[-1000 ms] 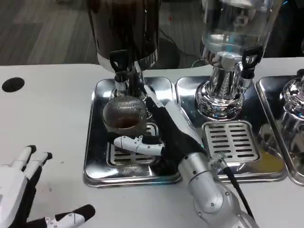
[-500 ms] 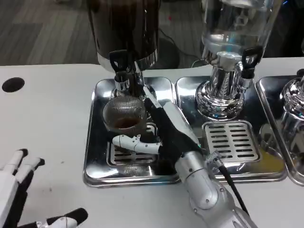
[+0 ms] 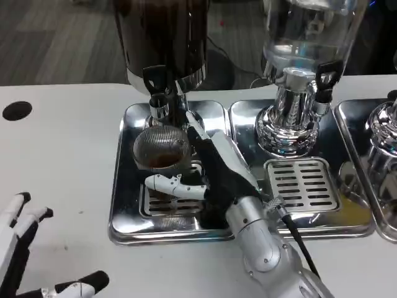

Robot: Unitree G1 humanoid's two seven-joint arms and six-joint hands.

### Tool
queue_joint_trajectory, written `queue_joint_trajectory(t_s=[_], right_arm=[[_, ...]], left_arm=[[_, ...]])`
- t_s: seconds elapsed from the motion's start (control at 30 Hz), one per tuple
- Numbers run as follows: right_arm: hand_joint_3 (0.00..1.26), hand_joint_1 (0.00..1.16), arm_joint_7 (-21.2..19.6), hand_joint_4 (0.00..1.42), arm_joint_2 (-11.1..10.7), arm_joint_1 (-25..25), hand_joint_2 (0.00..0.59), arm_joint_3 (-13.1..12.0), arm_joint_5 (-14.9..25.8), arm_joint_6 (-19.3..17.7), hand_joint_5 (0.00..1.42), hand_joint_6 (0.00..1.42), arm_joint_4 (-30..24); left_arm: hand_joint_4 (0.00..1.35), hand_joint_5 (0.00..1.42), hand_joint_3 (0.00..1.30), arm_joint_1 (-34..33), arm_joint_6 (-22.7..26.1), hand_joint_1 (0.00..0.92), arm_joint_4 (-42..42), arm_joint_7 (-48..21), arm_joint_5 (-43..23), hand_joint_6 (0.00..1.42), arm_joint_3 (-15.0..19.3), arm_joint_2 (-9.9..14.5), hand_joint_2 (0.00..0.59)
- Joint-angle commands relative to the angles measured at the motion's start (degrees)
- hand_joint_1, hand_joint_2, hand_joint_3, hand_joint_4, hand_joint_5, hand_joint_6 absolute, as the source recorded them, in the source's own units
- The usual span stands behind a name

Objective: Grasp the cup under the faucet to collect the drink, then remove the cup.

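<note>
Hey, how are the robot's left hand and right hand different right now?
The right hand reaches onto the steel drip tray beside the cup under the dark dispenser's faucet; the left hand hovers off the tray above the white table, near the picture's lower left corner. The right hand's fingers are open beside the cup, while the left hand's fingers are spread and hold nothing. Both have white and black fingers.

Room's bright overhead light is bouncing hard off the chrome trays [image 3: 124, 186] and clear dispenser [image 3: 304, 37] up at 1 o'clock. White table [image 3: 62, 149] is looking washed out, shadows are staying soft, everything's coming through slightly grainy and soft.
</note>
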Motion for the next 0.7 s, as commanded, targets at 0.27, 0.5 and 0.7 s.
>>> queue_joint_trajectory(t_s=[0.27,0.5,0.7], right_arm=[[0.04,0.67,-2.53,0.0,0.85,-0.92,0.091,0.35,-0.01,-1.46,0.0,0.0,1.44],[0.06,0.75,-3.65,0.0,0.5,-0.7,0.073,0.87,-0.64,-1.68,0.04,0.0,1.58],[0.13,0.76,-4.4,0.09,0.49,-0.23,0.066,1.3,-1.17,-1.1,0.08,0.0,0.78]], left_arm=[[0.06,0.16,0.25,0.57,-0.75,0.0,-0.68,-1.16,-1.16,0.46,0.99,0.38,0.06],[0.06,0.17,0.25,0.6,-0.82,0.0,-0.66,-1.3,-0.97,0.46,0.7,0.16,0.06],[0.07,0.17,0.25,0.68,-0.8,0.0,-0.99,-1.32,-0.99,0.46,0.65,-0.03,0.061]])
